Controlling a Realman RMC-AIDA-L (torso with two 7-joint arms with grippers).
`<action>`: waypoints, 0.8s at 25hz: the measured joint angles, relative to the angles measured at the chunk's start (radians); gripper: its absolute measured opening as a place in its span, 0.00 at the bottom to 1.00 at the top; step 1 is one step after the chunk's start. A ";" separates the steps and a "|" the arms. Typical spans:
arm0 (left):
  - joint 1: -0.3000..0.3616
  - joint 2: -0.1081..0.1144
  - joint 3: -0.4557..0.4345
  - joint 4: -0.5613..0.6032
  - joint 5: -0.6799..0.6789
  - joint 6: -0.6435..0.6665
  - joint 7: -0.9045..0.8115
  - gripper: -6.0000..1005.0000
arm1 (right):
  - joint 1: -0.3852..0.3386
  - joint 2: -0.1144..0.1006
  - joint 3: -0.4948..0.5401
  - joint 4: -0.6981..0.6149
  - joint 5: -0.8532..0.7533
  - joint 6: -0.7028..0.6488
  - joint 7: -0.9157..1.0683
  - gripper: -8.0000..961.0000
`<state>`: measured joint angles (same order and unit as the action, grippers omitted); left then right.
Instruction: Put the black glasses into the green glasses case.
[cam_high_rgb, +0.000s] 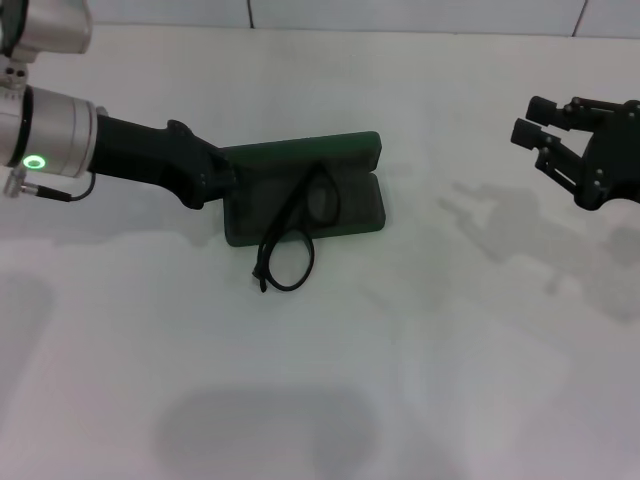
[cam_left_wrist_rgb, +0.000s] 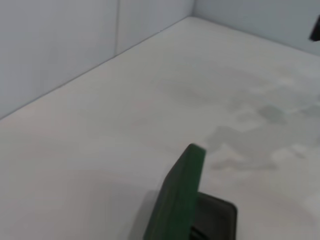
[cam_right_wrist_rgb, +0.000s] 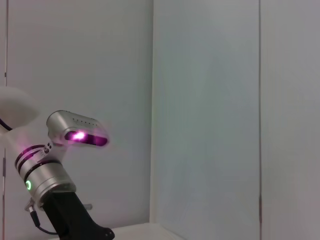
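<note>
The wide, pale white tabletop (cam_high_rgb: 450, 380) takes up nearly everything in front of the robot, with plain pale wall panels (cam_right_wrist_rgb: 205, 110) behind it. From ten o'clock the left arm, a silver sleeve with a lit green ring running into a black wrist, reaches in toward the middle, and the left gripper (cam_high_rgb: 212, 178) sits right against the nine o'clock end of the dark green, round-cornered hard glasses case (cam_high_rgb: 340, 205); I cannot tell whether its fingers are parted or closed, since they are hidden against the case. That case lies open just above the table's centre, lid raised along its twelve o'clock edge, dark lining showing in the tray. Over at three o'clock, well apart from the case, the black right gripper (cam_high_rgb: 527, 125) hangs above the table with its fingers spread and nothing between them. The thin-rimmed black glasses (cam_high_rgb: 298, 232) lie tilted across the case's six o'clock rim: one lens rests inside the tray, the other hangs out onto the table toward seven o'clock.
</note>
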<state>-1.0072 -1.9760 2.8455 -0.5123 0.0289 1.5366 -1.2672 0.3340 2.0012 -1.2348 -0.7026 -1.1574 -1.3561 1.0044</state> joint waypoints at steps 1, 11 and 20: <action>0.001 -0.001 0.000 0.000 -0.001 -0.005 0.002 0.09 | -0.002 -0.001 0.000 0.000 0.000 0.000 0.000 0.39; 0.053 -0.010 0.000 -0.004 -0.224 0.070 0.066 0.11 | 0.033 -0.012 -0.008 -0.050 -0.148 -0.007 0.007 0.40; 0.226 -0.063 -0.002 0.000 -0.712 0.099 0.121 0.17 | 0.177 0.013 -0.079 -0.250 -0.489 0.125 0.059 0.44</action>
<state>-0.7813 -2.0387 2.8439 -0.5119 -0.6835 1.6353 -1.1458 0.5110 2.0144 -1.3135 -0.9525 -1.6466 -1.2309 1.0634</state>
